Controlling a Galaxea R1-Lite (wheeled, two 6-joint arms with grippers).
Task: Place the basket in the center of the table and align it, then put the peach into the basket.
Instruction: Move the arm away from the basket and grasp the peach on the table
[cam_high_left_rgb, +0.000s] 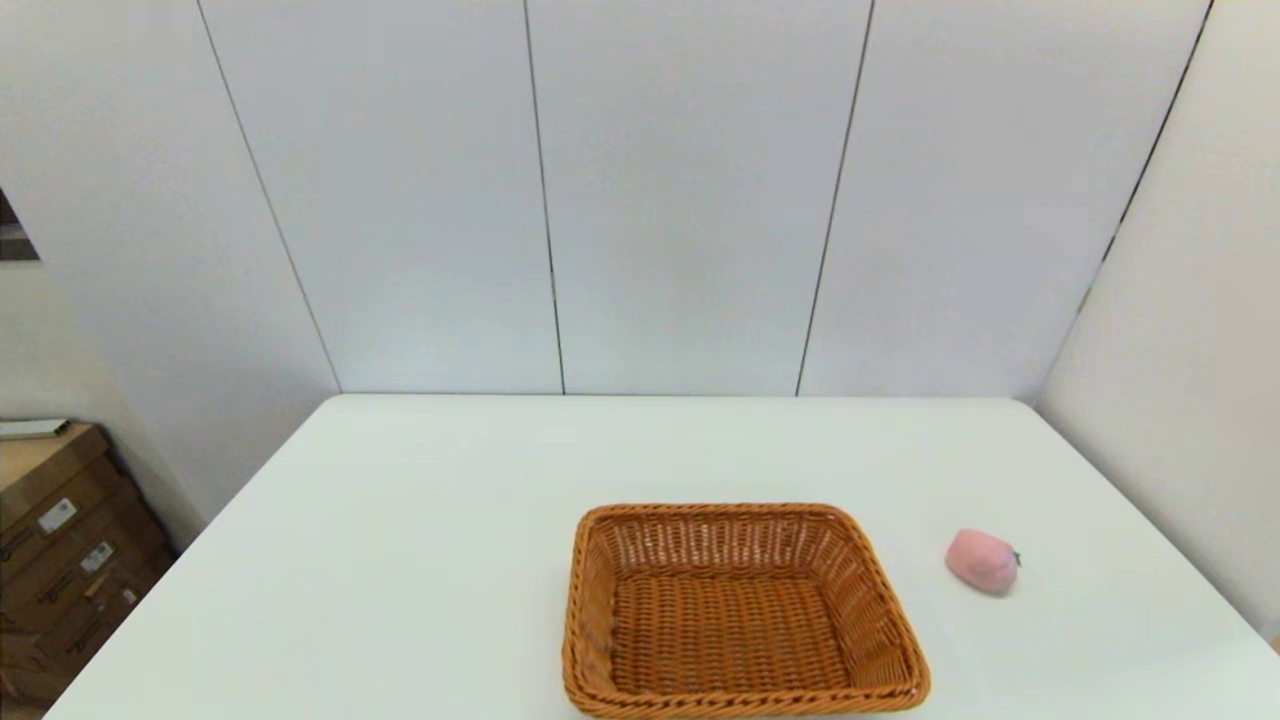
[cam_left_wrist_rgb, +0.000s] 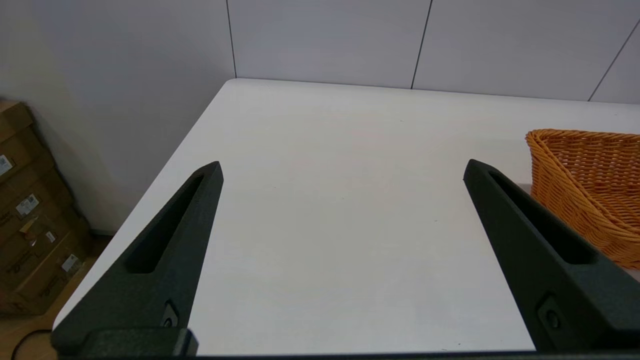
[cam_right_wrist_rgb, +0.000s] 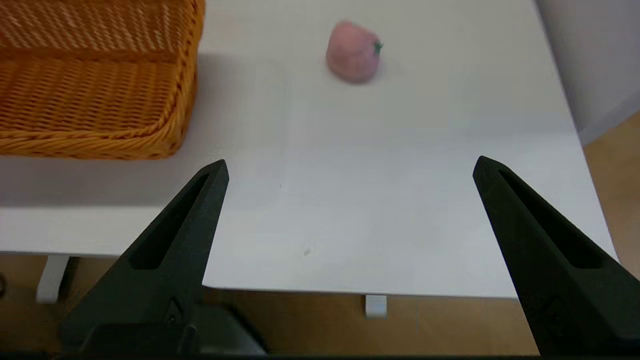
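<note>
The basket is seen nearest the head camera, set on the near part of the table, a little right of the middle, with its near rim set back from the table's front edge and nothing inside it. The peach is found on the bare tabletop to the basket's right, apart from it, lying on its side with its green stem turned away from the basket. Neither arm is shown in the head view. The left gripper is held over the table's left side with its 2 fingers spread wide and nothing between them. The right gripper is held at the table's near right edge, likewise spread and gripping nothing, with the peach ahead of it.
</note>
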